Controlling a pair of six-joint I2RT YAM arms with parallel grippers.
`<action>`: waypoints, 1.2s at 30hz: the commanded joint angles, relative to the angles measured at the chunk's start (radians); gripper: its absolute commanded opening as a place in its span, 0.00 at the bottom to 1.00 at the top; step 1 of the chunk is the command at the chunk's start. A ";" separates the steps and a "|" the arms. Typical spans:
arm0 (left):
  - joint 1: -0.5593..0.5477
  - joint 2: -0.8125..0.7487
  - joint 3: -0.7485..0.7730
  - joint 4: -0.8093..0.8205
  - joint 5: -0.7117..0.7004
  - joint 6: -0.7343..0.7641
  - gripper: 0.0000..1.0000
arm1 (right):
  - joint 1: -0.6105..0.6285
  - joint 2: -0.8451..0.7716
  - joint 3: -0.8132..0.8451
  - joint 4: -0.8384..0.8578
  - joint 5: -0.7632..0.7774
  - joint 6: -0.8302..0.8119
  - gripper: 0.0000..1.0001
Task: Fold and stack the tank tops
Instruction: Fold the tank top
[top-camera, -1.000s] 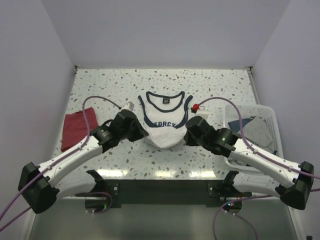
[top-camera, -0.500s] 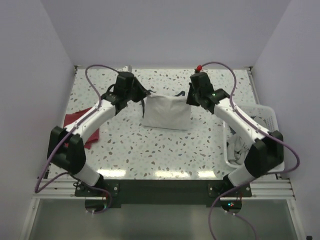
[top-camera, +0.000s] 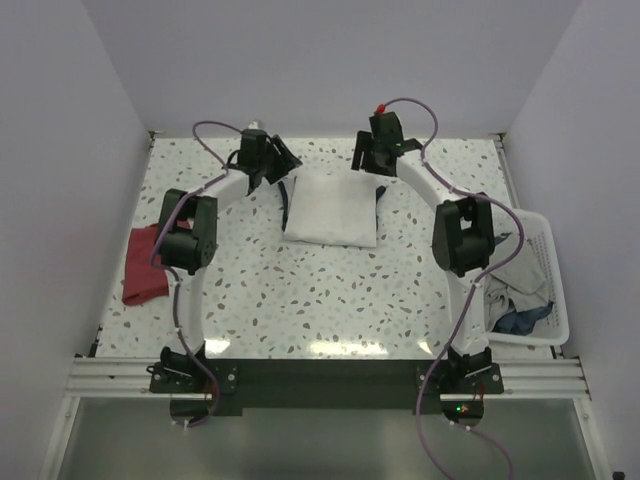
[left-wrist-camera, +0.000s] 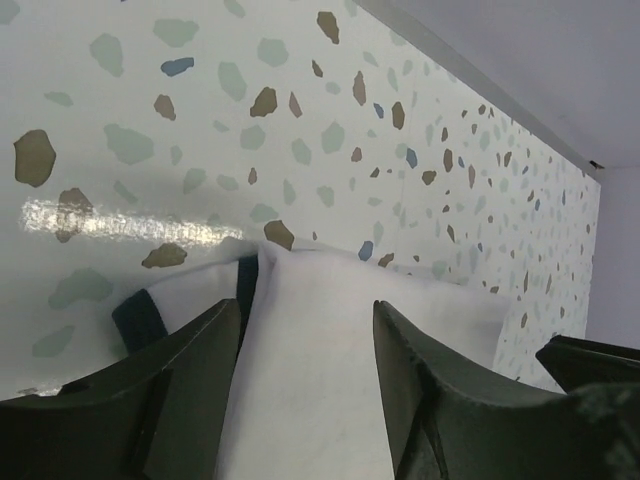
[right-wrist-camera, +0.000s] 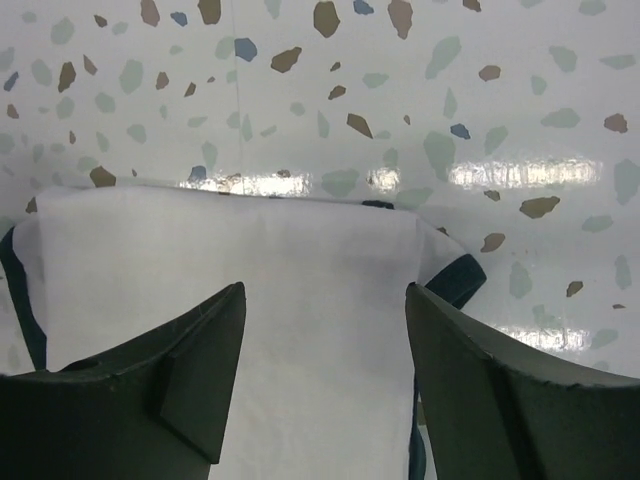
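Observation:
The white tank top (top-camera: 330, 208) lies folded into a flat rectangle at the back middle of the table, plain side up, with navy trim (top-camera: 289, 203) peeking out at its sides. My left gripper (top-camera: 283, 166) stands open over its far left corner, and my right gripper (top-camera: 363, 164) stands open over its far right corner. In the left wrist view the white cloth (left-wrist-camera: 310, 340) lies flat between the spread fingers (left-wrist-camera: 200, 360), and in the right wrist view the cloth (right-wrist-camera: 250, 270) does too. Neither gripper holds anything. The dark red tank top (top-camera: 143, 265) lies folded flat at the table's left edge.
A white lattice basket (top-camera: 545, 250) with more cloth (top-camera: 510, 300) in it stands at the right edge. Both arms reach far back, elbows raised beside the folded top. The back wall (top-camera: 330, 70) is just beyond the grippers.
Both grippers carried the near edge of the white top to the back, folding it over, then opened and let it go. The arms now stretch further back.

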 joint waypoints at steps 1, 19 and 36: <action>0.003 -0.122 0.032 0.119 0.021 0.039 0.61 | 0.011 -0.095 0.072 -0.024 0.035 -0.032 0.68; -0.198 -0.851 -0.939 0.123 -0.168 -0.254 0.61 | 0.158 -0.278 -0.473 0.062 0.122 -0.176 0.60; -0.193 -1.101 -1.127 -0.045 -0.191 -0.203 0.66 | 0.391 -0.442 -0.858 0.196 -0.110 0.159 0.55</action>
